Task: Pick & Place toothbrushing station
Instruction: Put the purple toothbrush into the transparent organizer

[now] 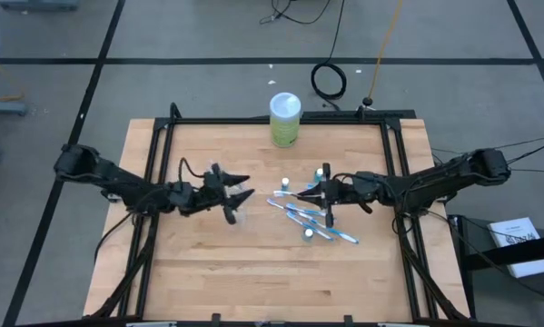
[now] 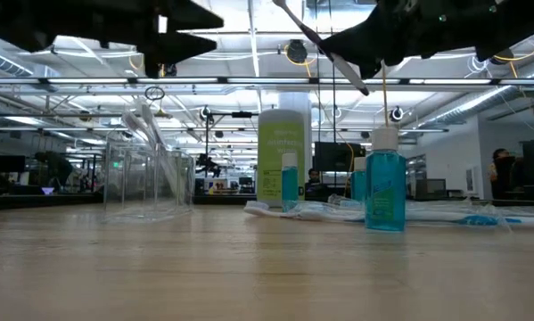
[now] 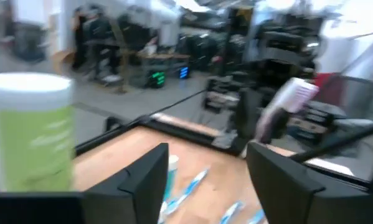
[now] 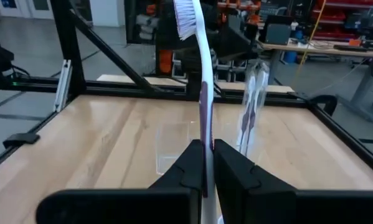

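My right gripper [image 1: 323,193] hovers above the table's middle, shut on a white-and-purple toothbrush [image 4: 202,81]. Facing it from the left, my left gripper [image 1: 242,193] is open with nothing between its fingers [image 3: 150,180], just above the clear cup [image 2: 151,183]. The cup stands on the table with two toothbrushes [image 2: 144,125] leaning inside it. Several blue-and-white toothbrushes [image 1: 312,222] and teal tubes [image 2: 385,189] rest on the wood below my right gripper. My right gripper pinches the toothbrush's handle [image 4: 204,134] between its two fingers, which come level from the table's right and lie across it. The brush is lifted clear of the table and tilted. Its bristle head [image 4: 186,17] is the end farthest from the fingers.
A green canister with a white lid [image 1: 285,119] stands at the far edge. A black frame [image 1: 158,136] borders the wooden top. Bare wood lies toward the near edge [image 1: 253,282].
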You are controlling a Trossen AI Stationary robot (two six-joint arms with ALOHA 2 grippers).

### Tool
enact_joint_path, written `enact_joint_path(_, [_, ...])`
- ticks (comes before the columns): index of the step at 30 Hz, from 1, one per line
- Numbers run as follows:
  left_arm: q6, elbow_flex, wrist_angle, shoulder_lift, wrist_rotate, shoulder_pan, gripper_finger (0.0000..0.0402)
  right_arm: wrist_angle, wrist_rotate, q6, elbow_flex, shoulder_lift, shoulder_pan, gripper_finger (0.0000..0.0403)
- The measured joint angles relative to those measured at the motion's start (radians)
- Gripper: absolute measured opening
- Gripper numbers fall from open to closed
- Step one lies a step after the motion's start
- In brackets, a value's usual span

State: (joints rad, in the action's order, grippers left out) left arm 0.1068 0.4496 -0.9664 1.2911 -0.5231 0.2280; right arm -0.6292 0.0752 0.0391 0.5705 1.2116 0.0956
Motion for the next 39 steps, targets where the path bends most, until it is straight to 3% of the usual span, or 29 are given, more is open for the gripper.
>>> enact_joint_path(6, [-0.022,0.022,-0.207,0.156,0.11,-0.035,0.0256,-0.095,-0.003,0.004,0.0,0.017,0.0,0.0012])
enact_joint_path(10, [-0.044,0.117,-0.215,0.234,0.14,-0.058,0.0255,-0.114,-0.003,0.019,0.001,0.017,0.0,0.0012])
enact_joint_path(17, [-0.217,0.318,-0.205,0.377,0.245,-0.077,0.0241,-0.114,-0.005,0.029,0.001,0.016,0.0,0.0012])
enact_joint_path(25, [-0.267,0.415,-0.153,0.428,0.269,-0.083,0.0221,-0.102,-0.028,0.034,0.001,0.016,0.0,0.0012])
enact_joint_path(31, [-0.263,0.415,-0.148,0.427,0.269,-0.085,0.0159,-0.096,-0.027,0.038,0.001,0.016,0.0,0.0012])
enact_joint_path(39, [-0.267,0.414,-0.147,0.427,0.273,-0.085,0.0018,-0.1,-0.024,0.052,0.001,0.016,-0.001,0.0012])
